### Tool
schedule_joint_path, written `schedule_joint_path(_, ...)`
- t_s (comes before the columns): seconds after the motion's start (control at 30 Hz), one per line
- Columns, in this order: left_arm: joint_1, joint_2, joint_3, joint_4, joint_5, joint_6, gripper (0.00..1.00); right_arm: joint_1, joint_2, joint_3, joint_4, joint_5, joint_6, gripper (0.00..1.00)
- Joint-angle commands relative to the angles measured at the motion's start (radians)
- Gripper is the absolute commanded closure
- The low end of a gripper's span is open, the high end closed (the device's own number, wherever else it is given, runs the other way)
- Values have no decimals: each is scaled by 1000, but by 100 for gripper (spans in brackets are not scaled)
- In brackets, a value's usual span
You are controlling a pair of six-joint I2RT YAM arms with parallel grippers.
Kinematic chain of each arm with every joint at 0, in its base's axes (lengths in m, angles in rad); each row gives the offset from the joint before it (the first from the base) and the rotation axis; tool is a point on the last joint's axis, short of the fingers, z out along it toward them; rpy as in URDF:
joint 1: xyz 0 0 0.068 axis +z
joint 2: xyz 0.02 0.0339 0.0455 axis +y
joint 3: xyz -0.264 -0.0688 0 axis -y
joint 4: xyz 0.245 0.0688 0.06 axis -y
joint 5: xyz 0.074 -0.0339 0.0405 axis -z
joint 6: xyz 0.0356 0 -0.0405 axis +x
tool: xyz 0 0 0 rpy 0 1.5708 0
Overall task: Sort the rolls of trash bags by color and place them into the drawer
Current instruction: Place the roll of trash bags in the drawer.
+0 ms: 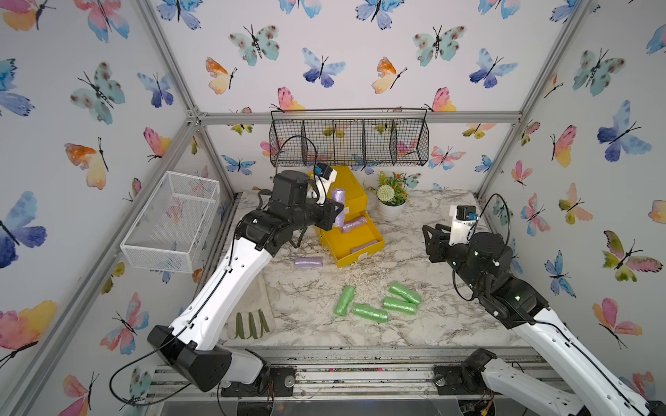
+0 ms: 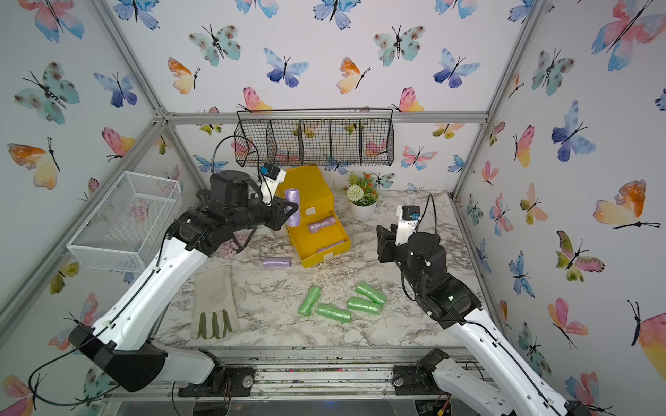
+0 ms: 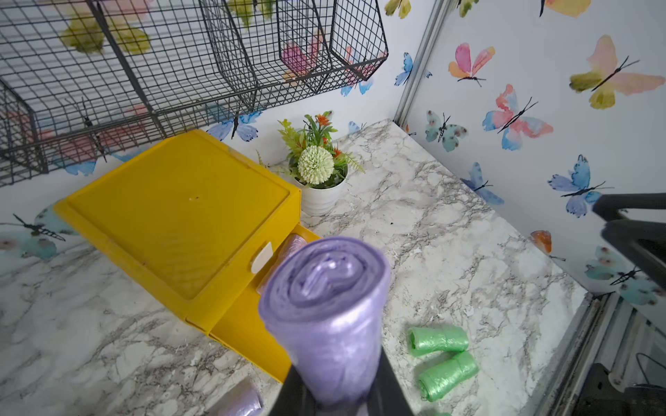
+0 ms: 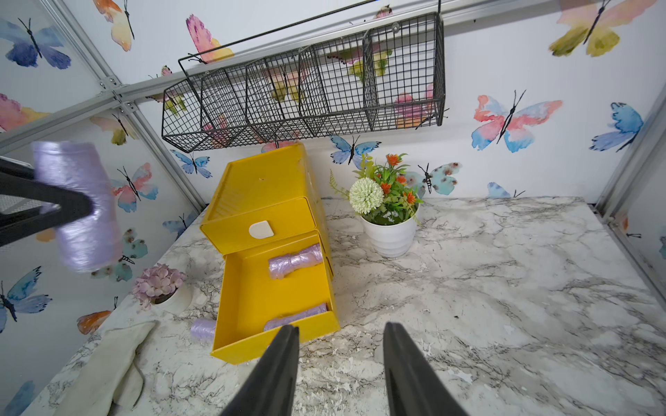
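On the far left we see a white mesh basket (image 1: 169, 219) fixed to the side wall. Below it a pale work glove (image 2: 214, 306) lies flat on the marble tabletop (image 1: 414, 335). A small pink-purple flower cluster (image 4: 158, 284) stands in its pot behind the glove.

The left pincer (image 1: 337, 216) is clamped on a lilac held roll (image 1: 338, 196). This roll stands upright in the air, above the tabletop and close to the left front of the drawer chest (image 1: 351, 187). We cannot tell whether it hangs over the open drawer or just beside it.

Another lilac loose roll (image 1: 308, 262) lies on its side on the tabletop, just left of the open drawer (image 4: 252, 288). The bright yellow chest stands at the back under the black wire basket (image 1: 349, 142). Its top drawer is shut and the one beneath is pulled out. Inside lie two lilac rolls, a back roll (image 4: 295, 261) near the chest and a front roll (image 4: 295, 317) against the front wall.

Nearer the front edge, the four green rolls (image 1: 400, 305) lie in a loose cluster on the tabletop, well apart from the chest. A potted plant (image 1: 391, 201) stands just right of the chest.

On the right, the right pincer (image 4: 341, 326) hovers above bare marble with its jaws apart, gripping nothing.
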Motion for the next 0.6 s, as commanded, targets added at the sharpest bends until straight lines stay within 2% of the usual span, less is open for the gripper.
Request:
schedule_joint_path(0.0, -9, 114, 117, -102, 27, 186, 100, -4, -20, 14, -35, 26, -2, 56)
schedule_joint_path(0.13, -25, 271, 283, -200, 29, 270, 100, -3, -23, 16, -59, 40, -14, 57)
schedule_joint_path(0.23, -51, 373, 368, -254, -10, 332, 100, -4, -25, 16, -73, 52, -21, 57)
schedule_joint_path(0.57, -94, 549, 410, -259, -81, 409, 100, -4, -20, 32, -102, 79, -50, 57)
